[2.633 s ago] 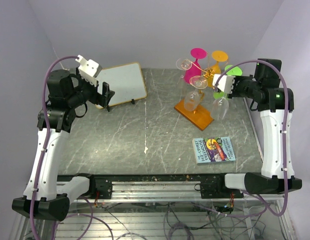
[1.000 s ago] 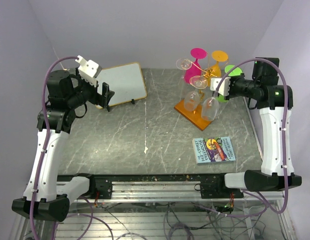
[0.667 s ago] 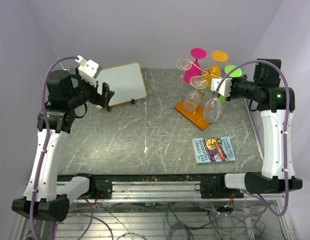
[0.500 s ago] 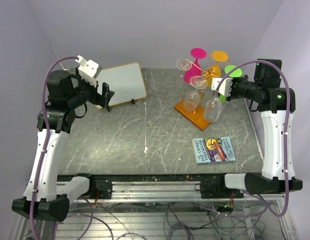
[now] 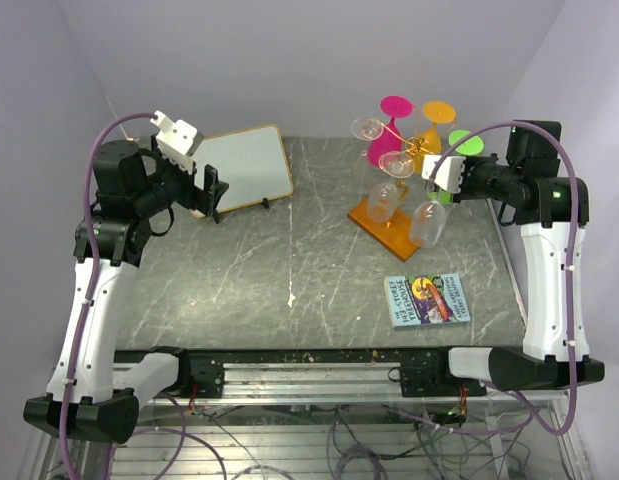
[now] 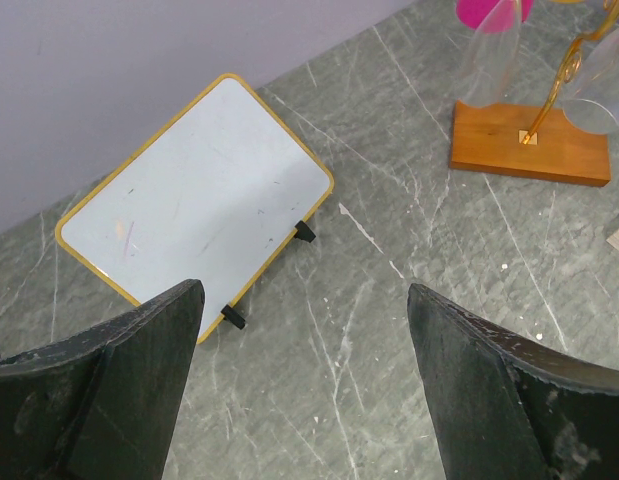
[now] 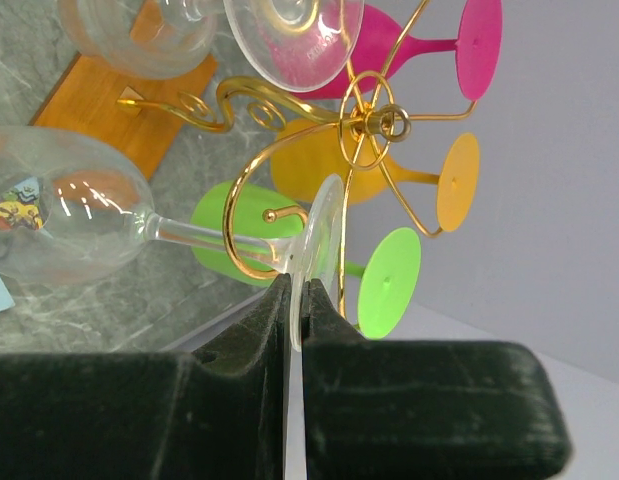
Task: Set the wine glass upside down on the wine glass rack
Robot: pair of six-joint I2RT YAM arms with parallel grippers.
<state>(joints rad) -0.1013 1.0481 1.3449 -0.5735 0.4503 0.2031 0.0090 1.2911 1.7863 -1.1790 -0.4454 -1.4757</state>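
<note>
Right wrist view: right claw (image 7: 296,290) clamps the likely brittle, slick wine glass (image 7: 74,225) by its foot, six o'clock of the wine glass rack (image 7: 386,124); left claw (image 6: 304,295) apart.

right hand (image 5: 441,177) by wine glass rack (image 5: 389,232), clear wine glass (image 5: 427,222) hanging bowl-down at its side

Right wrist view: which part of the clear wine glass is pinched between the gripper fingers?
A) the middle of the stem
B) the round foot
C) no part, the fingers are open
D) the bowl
B: the right gripper is shut on the foot edge of the wine glass; its stem and bowl reach away to the left.
</note>
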